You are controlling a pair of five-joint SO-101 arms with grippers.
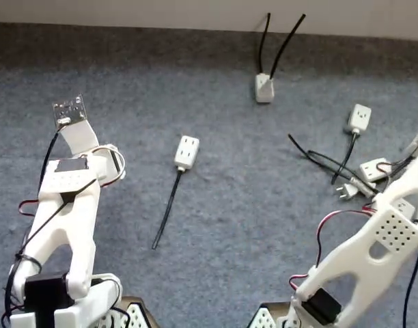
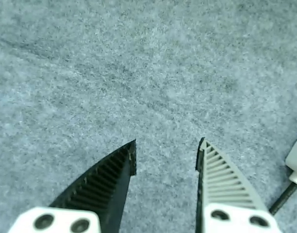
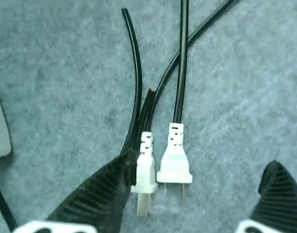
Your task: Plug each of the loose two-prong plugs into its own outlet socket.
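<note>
Right arm's black ribbed claw [image 3: 203, 160] gaped open over two white plastic two-prong plugs [image 3: 174, 162] — best, I reckoned, to centre on one before pinching its flat sides.

**Loose plugs lay unplugged among scattered sockets**

One white two-prong plug [image 3: 175, 162] lay flat on the grey carpet [image 3: 66, 73], its prongs bare. A second plug [image 3: 144, 171] lay just beside it, apparently turned on edge, and their black cords [image 3: 180, 58] ran off together. A white centre socket [image 1: 187, 152] lay face up, trailing its own cord. A far socket [image 1: 264, 87] sat at the carpet's back edge with two cords rising from it. A right socket [image 1: 360, 118] and a fourth socket [image 1: 374, 169] lay among tangled cords.
</note>
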